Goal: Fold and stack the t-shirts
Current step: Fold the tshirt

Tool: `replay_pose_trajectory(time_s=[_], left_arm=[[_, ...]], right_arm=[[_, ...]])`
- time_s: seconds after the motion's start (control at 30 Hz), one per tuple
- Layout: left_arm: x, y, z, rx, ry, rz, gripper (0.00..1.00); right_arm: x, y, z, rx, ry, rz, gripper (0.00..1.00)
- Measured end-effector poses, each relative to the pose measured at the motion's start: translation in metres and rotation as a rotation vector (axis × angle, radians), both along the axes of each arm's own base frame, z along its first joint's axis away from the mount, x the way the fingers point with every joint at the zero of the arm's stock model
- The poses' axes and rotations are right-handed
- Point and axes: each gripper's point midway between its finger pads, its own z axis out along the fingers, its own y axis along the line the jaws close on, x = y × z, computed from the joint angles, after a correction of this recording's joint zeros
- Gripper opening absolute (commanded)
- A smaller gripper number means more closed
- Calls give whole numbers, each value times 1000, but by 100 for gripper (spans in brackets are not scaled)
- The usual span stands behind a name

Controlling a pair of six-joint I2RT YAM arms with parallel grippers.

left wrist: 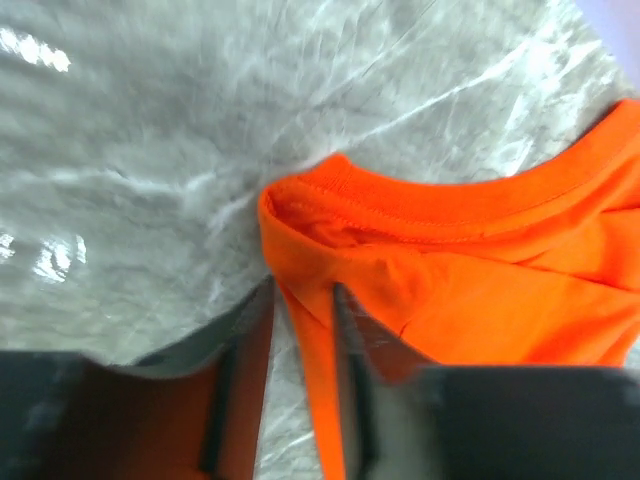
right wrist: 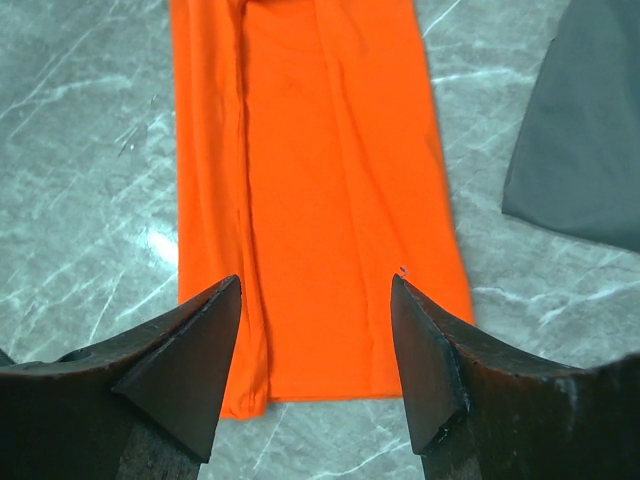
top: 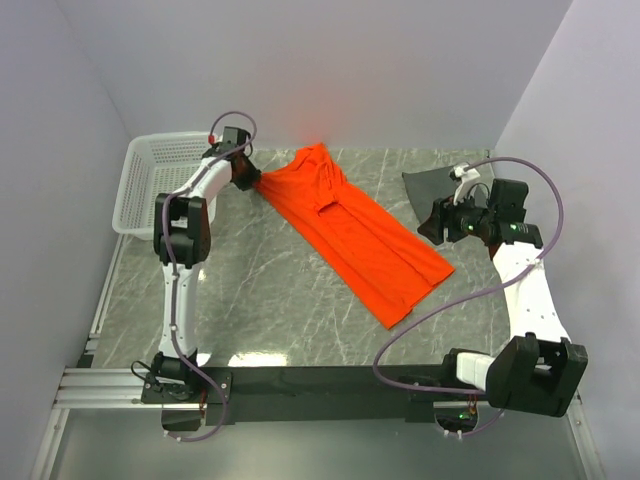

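Note:
The orange t-shirt (top: 350,235) lies as a long narrow band running diagonally across the marble table, its collar (left wrist: 440,205) at the far left. My left gripper (top: 250,178) is at that collar end. Its jaws (left wrist: 303,300) stand slightly open around a strip of orange cloth, and bare marble shows between the strip and the left finger. My right gripper (top: 430,222) hovers open above the hem end of the orange shirt (right wrist: 320,180), with nothing between its fingers (right wrist: 315,290). The dark grey t-shirt (top: 430,185) lies at the back right (right wrist: 585,150), partly hidden by the right arm.
A white lattice basket (top: 150,185) stands at the far left edge, right beside the left arm. White walls close the table at the back and sides. Bare marble shows in front of the orange shirt.

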Motion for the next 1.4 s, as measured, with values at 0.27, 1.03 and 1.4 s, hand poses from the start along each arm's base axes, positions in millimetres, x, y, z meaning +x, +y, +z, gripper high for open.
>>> replay_pose_trajectory(time_s=[0.27,1.03,1.4], left_arm=[[-30,-10,27,-41,-40,-129,54],[-380,-241,49,-546,44,-512,49],[-429,-305,-10,-586,268,-462,48]], right_arm=[[-8,1,-25,-33,69,71,68],[-10,-24,-40,-121,96,-14,69],[-9,-35,-37,-97,91,-60,69]])
